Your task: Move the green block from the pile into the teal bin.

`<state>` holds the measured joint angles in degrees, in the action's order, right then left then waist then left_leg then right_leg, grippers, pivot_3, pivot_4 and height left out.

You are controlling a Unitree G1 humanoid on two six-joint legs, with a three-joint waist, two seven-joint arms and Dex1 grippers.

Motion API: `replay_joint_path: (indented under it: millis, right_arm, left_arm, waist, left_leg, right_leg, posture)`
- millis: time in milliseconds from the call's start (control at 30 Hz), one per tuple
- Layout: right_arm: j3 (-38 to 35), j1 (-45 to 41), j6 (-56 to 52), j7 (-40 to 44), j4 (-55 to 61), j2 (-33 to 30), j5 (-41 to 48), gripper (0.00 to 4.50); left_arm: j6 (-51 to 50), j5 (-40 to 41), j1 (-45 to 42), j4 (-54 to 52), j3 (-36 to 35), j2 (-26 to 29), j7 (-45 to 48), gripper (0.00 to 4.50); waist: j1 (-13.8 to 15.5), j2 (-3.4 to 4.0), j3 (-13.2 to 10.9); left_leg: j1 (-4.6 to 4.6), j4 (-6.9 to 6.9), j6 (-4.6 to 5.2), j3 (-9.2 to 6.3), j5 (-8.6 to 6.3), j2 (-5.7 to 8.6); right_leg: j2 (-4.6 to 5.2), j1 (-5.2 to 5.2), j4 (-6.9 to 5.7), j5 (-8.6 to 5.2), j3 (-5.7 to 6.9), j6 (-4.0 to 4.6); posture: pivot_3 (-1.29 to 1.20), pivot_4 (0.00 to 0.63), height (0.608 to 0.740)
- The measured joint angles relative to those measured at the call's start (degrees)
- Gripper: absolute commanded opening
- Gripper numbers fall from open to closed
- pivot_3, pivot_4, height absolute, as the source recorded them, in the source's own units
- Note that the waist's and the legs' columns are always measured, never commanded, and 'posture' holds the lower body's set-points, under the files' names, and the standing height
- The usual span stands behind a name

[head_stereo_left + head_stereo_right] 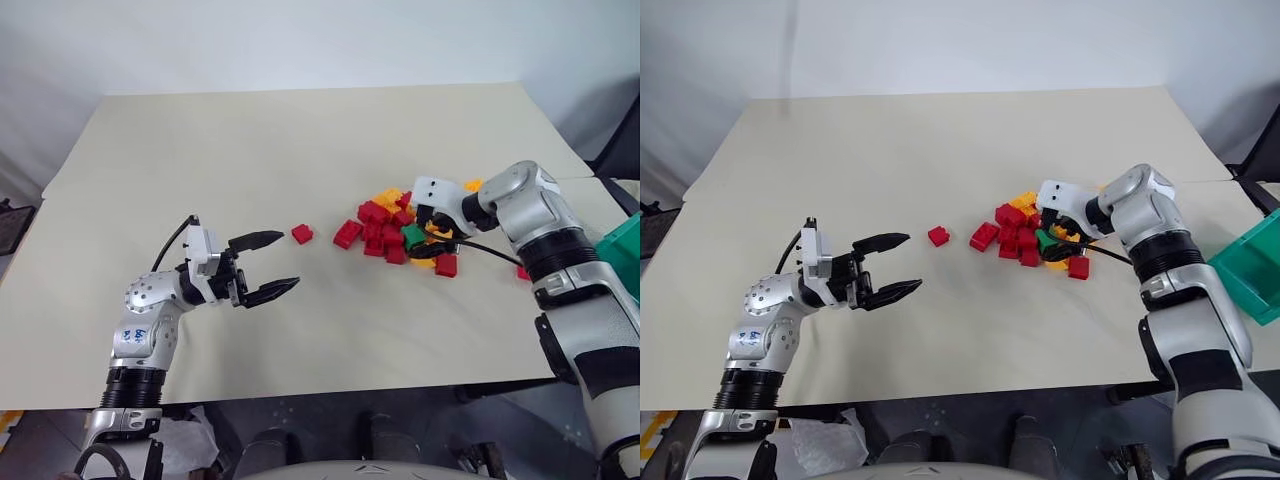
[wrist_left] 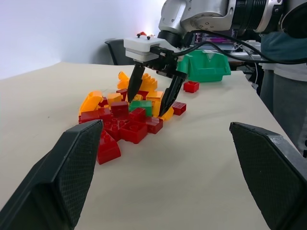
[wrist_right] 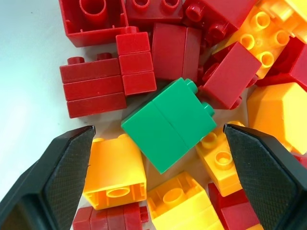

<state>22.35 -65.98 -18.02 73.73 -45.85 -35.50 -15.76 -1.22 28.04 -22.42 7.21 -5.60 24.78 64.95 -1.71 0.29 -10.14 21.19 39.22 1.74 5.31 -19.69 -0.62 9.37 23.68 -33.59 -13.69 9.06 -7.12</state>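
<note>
The green block point(image 3: 169, 123) lies on its side in the pile point(image 1: 400, 228), its smooth glossy face turned up and two round studs showing at one edge. A thin seam runs across the face. It rests on yellow-orange bricks, and red bricks touch it on the other sides — its lower part is hidden among them.

My right gripper point(image 3: 163, 191) hangs just over the block, the two black fingers spread wide, one on each side of it, not touching it. Their inner pads point(image 3: 62, 167) have a fine cross-hatched texture.

The bricks are hard shiny plastic; some lie upside down and show hollow undersides. One red brick point(image 1: 301, 233) sits apart from the heap on the matte beige table point(image 1: 250, 150).

My left gripper point(image 1: 272, 264) is held over bare table well away from the pile, its jaws open and empty.

The teal bin point(image 1: 1252, 262) stands at the table's right edge — cut off by the frame in my eye views, but nearly whole in my left wrist view.
</note>
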Motion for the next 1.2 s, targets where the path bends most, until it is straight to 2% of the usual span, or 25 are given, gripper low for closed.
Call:
replay_joint_path:
  millis: [100, 133, 200, 333, 367, 633, 800, 967, 1200]
  right_arm:
    - [-0.02, -0.29, 0.46, 0.0, -0.43, 0.63, -0.32, 4.48]
    - [-0.02, -0.5, 0.45, -0.01, -0.75, 0.87, -0.49, 4.29]
    - [-0.02, -0.69, 0.44, 0.28, -0.86, 1.13, -0.87, 3.9]
    - [0.18, -0.15, 0.33, 0.97, -0.99, 2.65, -0.88, 2.55]
    - [0.18, -0.15, 0.26, 0.94, -1.05, 2.58, -0.92, 2.42]
    - [-0.6, 1.44, -1.48, 0.73, 2.06, 1.74, -0.14, 2.43]
    - [-3.38, 2.72, -5.79, 2.36, 9.12, -1.68, 2.98, 2.43]
    - [-10.63, 4.76, -17.17, 2.15, 23.2, -8.28, 7.51, 2.43]
    - [-22.75, 13.4, -29.8, -6.61, 37.51, -13.04, 12.56, 2.43]
  left_arm:
    - [0.0, 0.0, 0.0, -0.01, 0.0, -0.03, -0.3, 4.5]
    - [0.0, 0.0, 0.0, -0.02, 0.0, -0.06, -0.47, 4.5]
    - [0.0, 0.0, 0.01, -0.03, 0.0, -0.08, -0.64, 4.5]
    - [0.04, 0.0, 0.25, -0.18, 0.0, -0.1, -1.06, 4.5]
    - [0.04, 0.0, 0.34, -0.24, -0.03, -0.1, -1.09, 4.5]
    - [0.09, 0.0, 0.68, -2.03, 0.01, -0.37, -1.33, 4.5]
    - [0.08, 0.0, 0.66, -2.04, 0.05, -0.43, -1.39, 4.5]
    - [-0.13, 0.0, -0.52, -1.76, 0.78, -0.66, -0.84, 4.5]
    - [-2.15, -0.05, -4.51, -1.69, 3.32, -1.83, -1.09, 4.5]
  waist:
    - [-0.18, 0.0, 0.0]
    - [-0.26, 0.0, 0.0]
    - [-0.28, 0.0, 0.0]
    - [-0.14, 0.0, 0.0]
    - [-0.11, 0.0, 0.0]
    - [-0.03, 0.0, 0.0]
    - [0.19, 0.05, -0.03]
    - [0.56, 0.06, -0.04]
    - [1.49, 0.06, -0.04]
  left_leg:
    - [-0.02, 0.0, 0.0, 0.0, 0.0, -0.01]
    - [-0.03, 0.0, -0.01, -0.01, 0.0, -0.02]
    - [-0.04, 0.0, -0.01, 0.0, 0.01, -0.03]
    - [-0.01, 0.0, -0.01, -0.01, 0.01, -0.01]
    - [-0.02, 0.0, -0.01, -0.01, 0.01, -0.01]
    - [0.0, 0.0, -0.02, -0.03, 0.0, -0.01]
    - [0.07, 0.0, -0.01, -0.03, 0.0, 0.01]
    - [0.11, 0.0, -0.02, -0.04, -0.01, 0.01]
    - [0.08, 0.0, -0.02, 0.0, -0.02, 0.02]
  right_leg:
    - [-0.01, 0.0, -0.01, 0.0, -0.01, 0.0]
    - [-0.01, 0.0, -0.03, 0.0, -0.01, 0.0]
    - [-0.01, 0.0, -0.04, 0.0, -0.02, 0.0]
    - [-0.01, 0.01, -0.04, 0.0, -0.03, 0.0]
    - [-0.01, 0.0, -0.04, 0.0, -0.02, 0.0]
    - [0.0, 0.01, -0.02, 0.0, -0.02, 0.0]
    - [0.0, 0.03, 0.02, 0.0, 0.01, 0.0]
    - [0.01, 0.03, 0.06, 0.0, 0.05, 0.0]
    - [0.01, 0.04, 0.07, 0.0, 0.01, 0.0]
  posture:
    - [0.0, 0.15, 0.74]
    - [0.0, 0.15, 0.74]
    - [0.0, 0.15, 0.74]
    - [0.0, 0.15, 0.74]
    - [0.0, 0.15, 0.74]
    - [0.0, 0.15, 0.74]
    - [0.0, 0.15, 0.74]
    - [0.0, 0.15, 0.74]
    - [0.0, 0.15, 0.74]
